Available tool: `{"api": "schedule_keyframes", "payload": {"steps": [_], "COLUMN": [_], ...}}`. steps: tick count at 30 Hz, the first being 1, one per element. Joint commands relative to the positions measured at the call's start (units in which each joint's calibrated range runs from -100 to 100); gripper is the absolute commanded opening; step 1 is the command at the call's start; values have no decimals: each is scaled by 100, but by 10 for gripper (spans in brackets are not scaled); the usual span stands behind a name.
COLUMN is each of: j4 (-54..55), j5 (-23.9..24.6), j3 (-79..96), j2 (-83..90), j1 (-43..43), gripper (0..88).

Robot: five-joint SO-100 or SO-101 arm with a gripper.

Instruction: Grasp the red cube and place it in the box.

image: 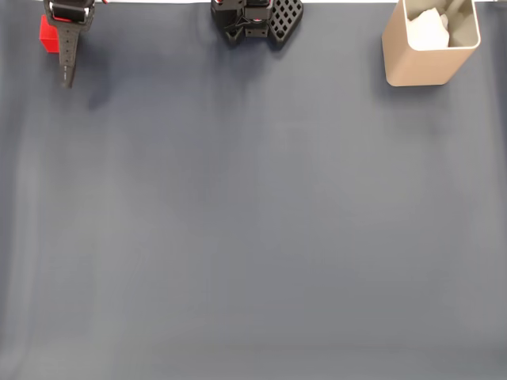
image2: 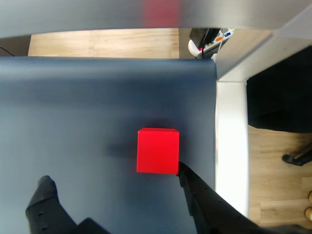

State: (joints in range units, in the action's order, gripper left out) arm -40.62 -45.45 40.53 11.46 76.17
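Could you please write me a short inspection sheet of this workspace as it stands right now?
Surface: dark blue-grey mat, smooth, with a white strip along its edge in the wrist view.
Job's things: small bright red matte cube resting on the mat near that edge; tall beige container with rounded corners upright in the fixed view's top right corner, something white inside.
Clutter: nothing seen.
Gripper: black two-finger gripper open, one finger at the cube's corner, the other well apart.
Cables: a few at the black latticed robot base.
Surroundings: wooden floor beyond the table.
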Motion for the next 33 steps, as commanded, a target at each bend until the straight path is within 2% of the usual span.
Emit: {"api": "schedule_keyframes", "payload": {"steps": [1, 33], "j4": [-38, -161], "j5": [29, 288], "j3": [-261, -716], "j2": [61, -146], "j1": [-38, -223], "gripper": [541, 534]}}
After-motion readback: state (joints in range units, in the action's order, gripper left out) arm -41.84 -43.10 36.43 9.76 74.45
